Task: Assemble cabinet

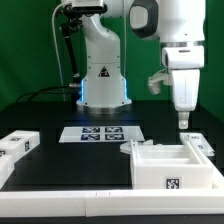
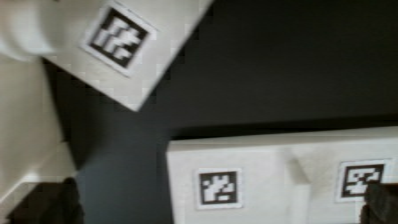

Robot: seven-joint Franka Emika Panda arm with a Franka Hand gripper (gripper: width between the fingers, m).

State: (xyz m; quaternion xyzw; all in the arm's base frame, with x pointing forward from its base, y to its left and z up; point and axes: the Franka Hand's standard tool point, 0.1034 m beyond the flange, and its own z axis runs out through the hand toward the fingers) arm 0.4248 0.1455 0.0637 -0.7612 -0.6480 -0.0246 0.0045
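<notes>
The cabinet (image 1: 165, 163) is an open white box of flat panels at the exterior view's right front, with a tag on its near face. My gripper (image 1: 183, 122) hangs above a small white block just behind the box's far right corner. In the wrist view my gripper (image 2: 217, 203) is open, its dark fingertips (image 2: 54, 200) at the frame's edges. A white tagged panel (image 2: 285, 180) lies between them, reaching under the right fingertip. Another white tagged part (image 2: 116, 45) lies farther off on the black table.
The marker board (image 1: 100, 133) lies mid-table in front of the arm's base (image 1: 103, 85). Loose white tagged parts (image 1: 15, 147) sit at the exterior view's left. A white rim (image 1: 70, 205) runs along the table's front edge.
</notes>
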